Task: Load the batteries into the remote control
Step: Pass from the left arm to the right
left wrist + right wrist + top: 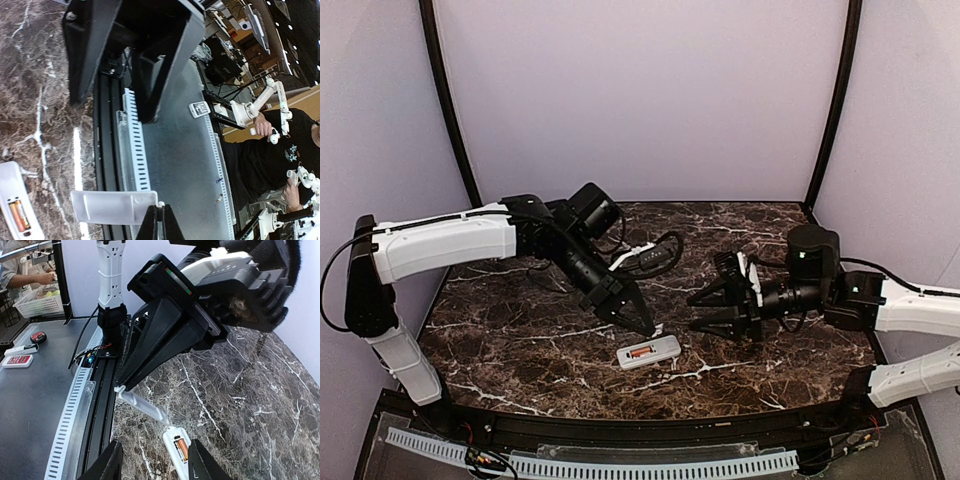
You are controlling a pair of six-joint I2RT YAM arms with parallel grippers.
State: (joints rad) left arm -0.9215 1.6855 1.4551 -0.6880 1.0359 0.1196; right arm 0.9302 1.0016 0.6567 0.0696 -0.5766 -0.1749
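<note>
The white remote control (648, 352) lies back-up on the marble near the front edge, its compartment open with orange batteries (641, 351) inside. They also show in the left wrist view, remote control (14, 192) and batteries (18, 215), and in the right wrist view, remote control (175, 452) and batteries (181, 448). My left gripper (650, 327) is shut on the end tab of a translucent white battery cover (112, 206), held tilted well above the table. My right gripper (700, 313) hovers open to the right, its fingers (107, 465) well above the table.
The table's black front rail (100, 400) and a slotted white cable duct (135, 145) run just beyond the remote. A metal bench (180, 150) lies past the edge. Dark cables (655, 255) loop behind the left arm.
</note>
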